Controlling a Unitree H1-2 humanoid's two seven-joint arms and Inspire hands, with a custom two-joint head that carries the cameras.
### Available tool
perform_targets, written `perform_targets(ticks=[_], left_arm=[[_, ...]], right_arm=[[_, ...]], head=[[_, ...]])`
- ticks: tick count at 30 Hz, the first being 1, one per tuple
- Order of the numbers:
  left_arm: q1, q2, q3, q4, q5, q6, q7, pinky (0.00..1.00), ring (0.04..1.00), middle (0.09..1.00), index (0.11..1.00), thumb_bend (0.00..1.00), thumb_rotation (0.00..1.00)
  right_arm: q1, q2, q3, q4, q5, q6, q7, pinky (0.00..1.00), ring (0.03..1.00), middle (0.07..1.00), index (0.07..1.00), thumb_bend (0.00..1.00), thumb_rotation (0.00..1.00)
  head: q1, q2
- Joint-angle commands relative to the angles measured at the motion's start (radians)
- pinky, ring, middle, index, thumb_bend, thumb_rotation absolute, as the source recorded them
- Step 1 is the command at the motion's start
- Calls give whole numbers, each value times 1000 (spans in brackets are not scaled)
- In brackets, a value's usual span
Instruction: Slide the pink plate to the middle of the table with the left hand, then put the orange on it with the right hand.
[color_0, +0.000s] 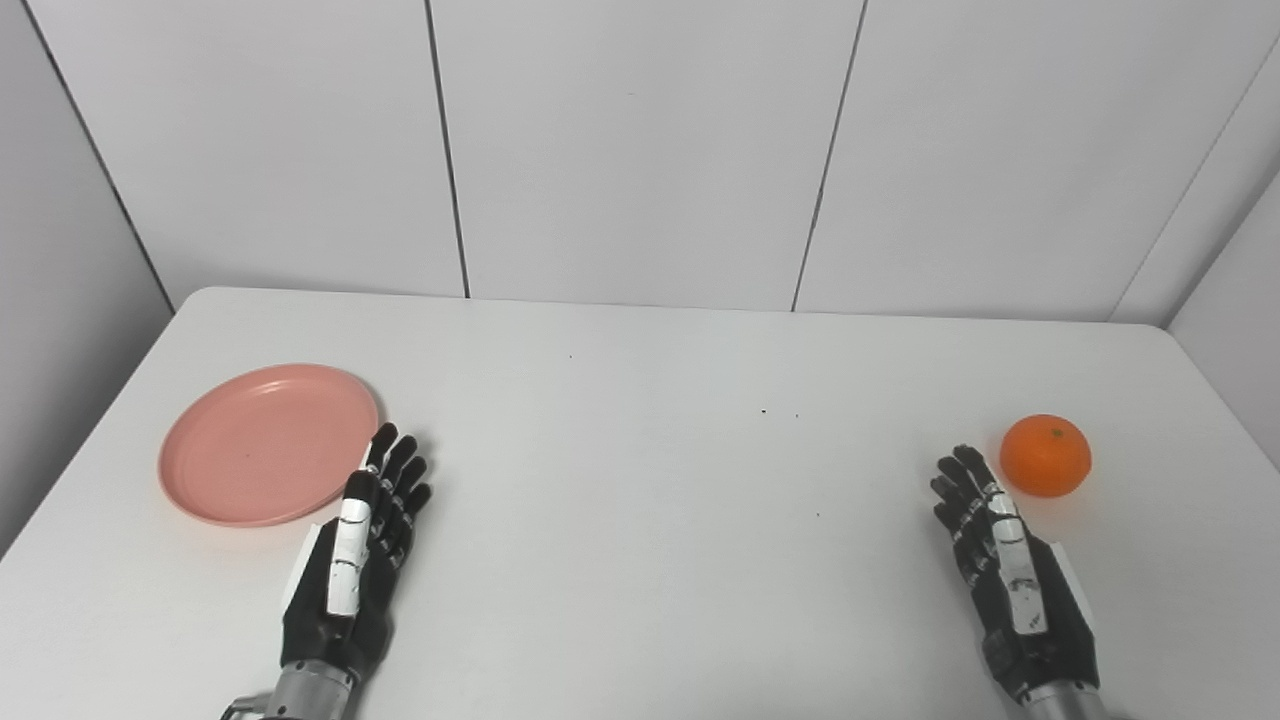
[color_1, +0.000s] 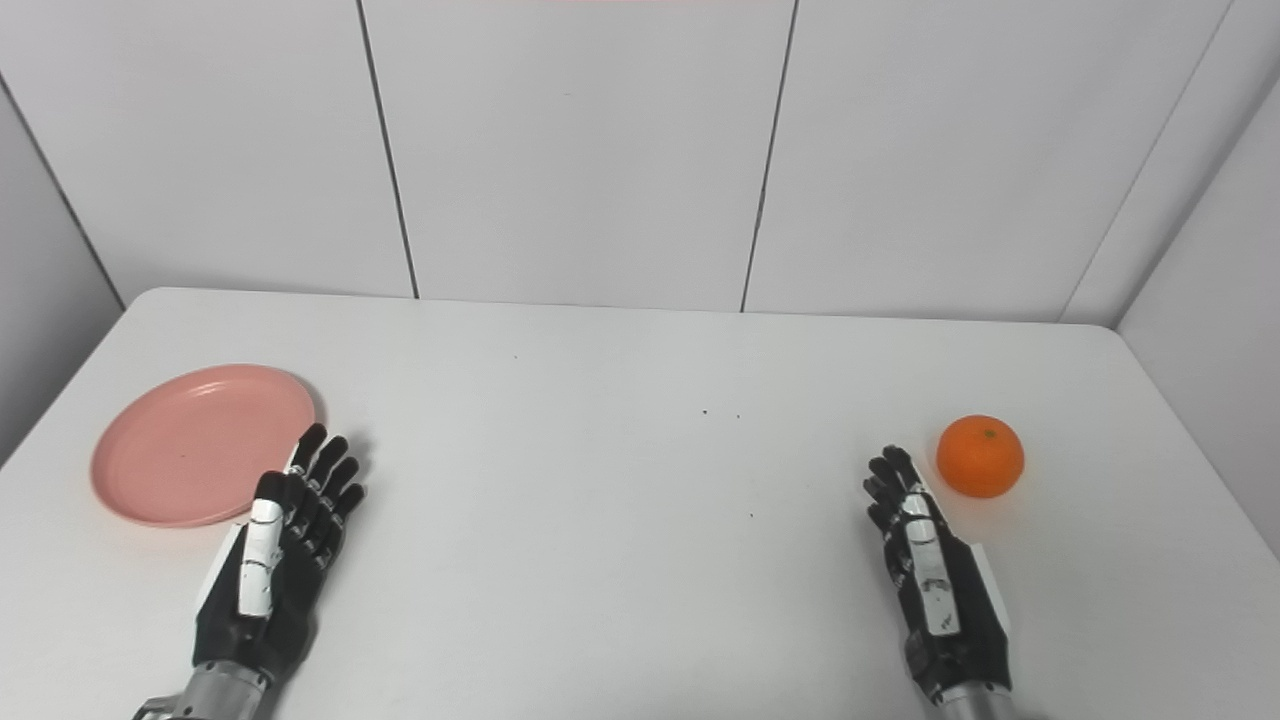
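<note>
A pink plate (color_0: 262, 443) lies flat on the left side of the white table (color_0: 640, 480). My left hand (color_0: 362, 545) rests open just right of the plate's near rim, fingers stretched forward, its fingertips close beside the rim. An orange (color_0: 1045, 455) sits on the table at the right. My right hand (color_0: 1000, 555) lies open a little to the left of and nearer than the orange, not touching it. Neither hand holds anything.
White wall panels (color_0: 640, 150) rise behind the table's far edge. The table's left edge runs close to the plate and its right edge lies beyond the orange. A few tiny dark specks (color_0: 765, 411) dot the middle.
</note>
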Motion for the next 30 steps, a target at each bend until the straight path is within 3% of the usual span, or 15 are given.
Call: perform_targets(ticks=[1, 25, 30], left_arm=[[22, -2, -1, 31, 8, 43, 13, 1000, 1000, 1000, 1000, 713, 942], [20, 7, -1, 43, 12, 26, 4, 1000, 1000, 1000, 1000, 730, 929], [19, 1, -5, 45, 15, 27, 7, 1000, 1000, 1000, 1000, 737, 928]], right_arm=[[49, 24, 17, 73, 13, 20, 12, 990, 950, 932, 930, 771, 877], [49, 27, 21, 69, 3, 22, 6, 980, 945, 928, 929, 775, 879], [48, 24, 16, 75, 7, 22, 6, 979, 942, 924, 928, 775, 874]], head=[[-2, 4], [-9, 7], [20, -7]])
